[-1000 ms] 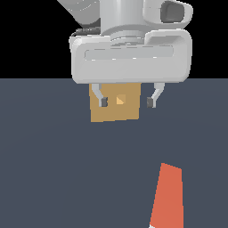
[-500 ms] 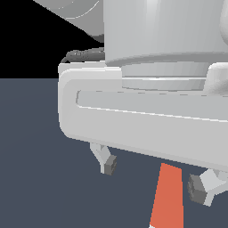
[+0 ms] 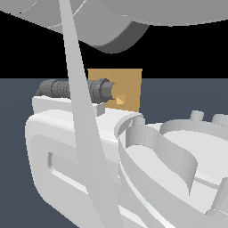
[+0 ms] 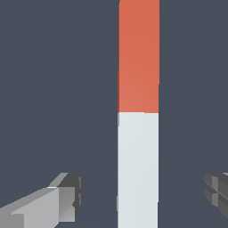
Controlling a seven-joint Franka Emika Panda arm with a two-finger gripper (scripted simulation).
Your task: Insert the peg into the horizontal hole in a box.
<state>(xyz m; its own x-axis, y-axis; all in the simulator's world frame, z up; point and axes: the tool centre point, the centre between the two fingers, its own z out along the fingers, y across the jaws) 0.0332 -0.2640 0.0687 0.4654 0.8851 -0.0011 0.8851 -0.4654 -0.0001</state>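
In the wrist view the peg (image 4: 138, 116) lies flat on the dark floor, one half orange-red, the other half white. My gripper (image 4: 142, 193) is open, one finger (image 4: 67, 196) on each side of the white half, neither touching it. In the exterior view my arm's white body fills the foreground and hides the peg and the fingers. Behind it the tan box (image 3: 127, 87) stands upright, and the small lighter hole (image 3: 120, 99) shows in its face, just beside a dark grey cylinder on the arm.
The dark grey floor (image 4: 53, 89) spreads around the peg. The arm's white hand housing (image 3: 67, 147) and links block most of the exterior view.
The arm has come down and toward the camera; its body now fills the exterior view, covering the peg and fingers that showed before. The box shows again behind it.
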